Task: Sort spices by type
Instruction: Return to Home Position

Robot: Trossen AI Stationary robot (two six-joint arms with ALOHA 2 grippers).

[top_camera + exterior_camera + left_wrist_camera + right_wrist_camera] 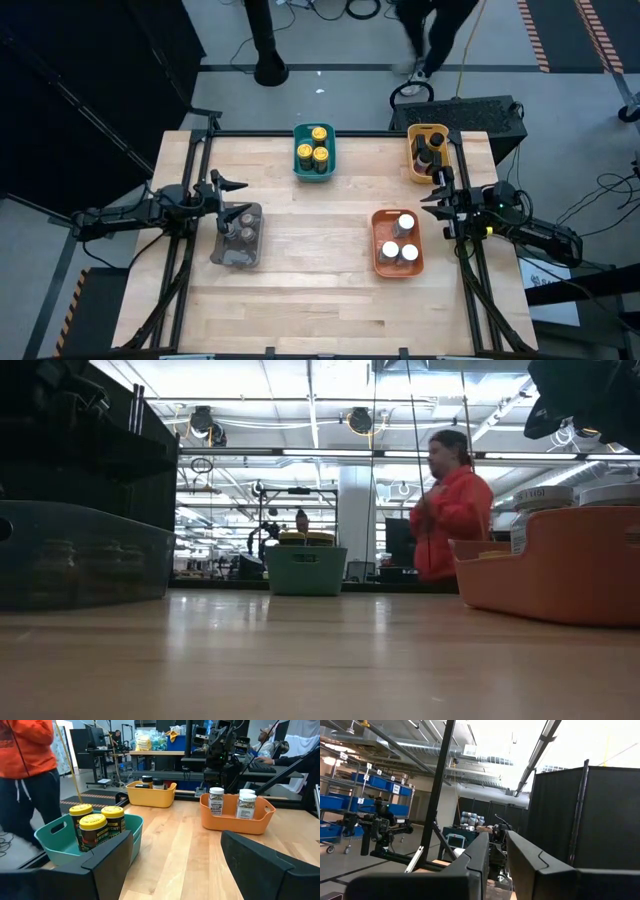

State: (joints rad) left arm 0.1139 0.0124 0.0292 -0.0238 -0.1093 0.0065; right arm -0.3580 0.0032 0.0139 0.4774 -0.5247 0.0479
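Observation:
Four trays hold the spice jars. A teal tray [313,165] [60,842] has three yellow-topped jars [318,145] [93,832]. White-topped jars [397,240] [240,802] stand in an orange tray [381,262] [560,575]. Slim dark jars [428,150] sit in a yellow tray [415,160] [150,795]. Grey-brown-topped jars [238,228] fill a grey tray [235,258] [80,565]. My left gripper [235,195] [175,870] hovers wide open just beyond the grey tray. My right gripper [437,195] [495,857] hangs between the yellow and orange trays, its fingers a narrow gap apart, holding nothing.
Bare wood lies in the table's middle [320,215] and along its near edge. Beyond the far edge stands a black case [485,110]. A person in an orange jacket [450,510] stands beyond the table's far edge.

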